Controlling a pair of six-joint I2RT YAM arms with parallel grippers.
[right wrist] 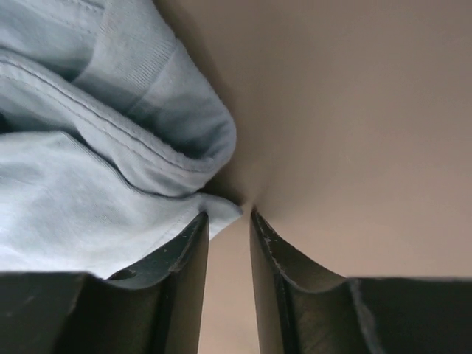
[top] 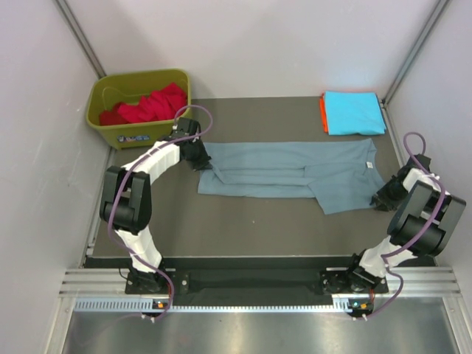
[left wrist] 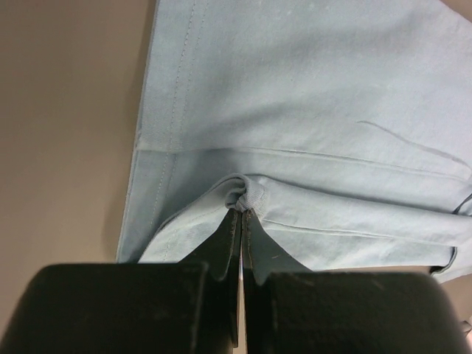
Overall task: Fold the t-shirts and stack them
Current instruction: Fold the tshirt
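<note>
Now: left pincer [left wrist: 241, 214] is closed tight on a small pucker of the grey-blue t-shirt [top: 295, 173], taken at the hem end. Cloth is bunched right at the fingertips, and the rest fans away flat.

Right pincer [right wrist: 228, 217]: jaws stand narrowly apart and bare desk [top: 258, 221] shows in the gap. A fold of the shirt's edge touches the tip of one finger, but nothing sits between them. Not gripping.

Outward, top view: the shirt lies across the middle of the desk as a long band from 9 to 3 o'clock. The sides look turned in, and the neck label [top: 368, 165] is at the 3 o'clock end. The left pincer is at the 9 o'clock end, the right at about 4 o'clock, just beside the collar-end corner.

- At 1 o'clock: a folded cyan t-shirt [top: 354, 112] lies on an orange t-shirt [top: 323, 110].
- At 10 o'clock: an olive bin [top: 99, 122] holds a crumpled red t-shirt [top: 151, 103].

Step in hand, as judged: cross-fold of the grey-blue shirt, with one end secured and the other not yet.

Next move calls for:
- The right pincer must get under or around the edge at its fingertip and close on cloth, not on desk.
- Both ends then need even tension, so the turned-in sides do not fall open.
</note>
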